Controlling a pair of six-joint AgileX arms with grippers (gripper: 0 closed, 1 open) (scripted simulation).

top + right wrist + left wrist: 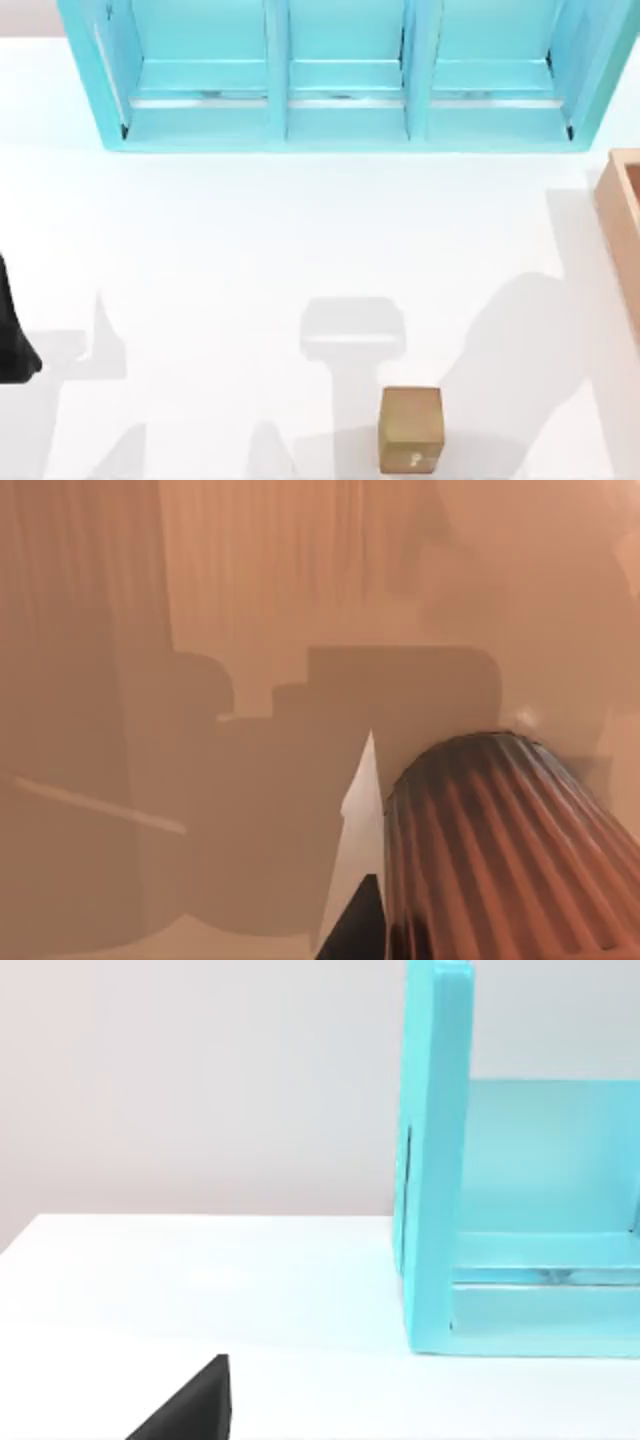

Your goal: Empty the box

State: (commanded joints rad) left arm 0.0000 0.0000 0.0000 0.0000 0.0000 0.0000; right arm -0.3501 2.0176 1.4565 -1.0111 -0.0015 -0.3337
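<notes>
The box (pixel 622 225) sits at the desk's (pixel 250 260) 3 o'clock edge. Inside it, the right wrist view shows a ribbed brown cup (pixel 500 850); whether the right pincer grips it, I cannot tell. Lift straight, clearing the walls.

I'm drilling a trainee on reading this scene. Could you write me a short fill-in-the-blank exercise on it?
1. The turquoise shelf unit has ___ compartments.
2. The small brown cube bears a ___ mark.
3. The tan box stands at the table's ___ edge in the top view.
4. Inside the box, the right wrist view shows a dark ___ cup.

Missing words: three; white; right; ribbed
</notes>
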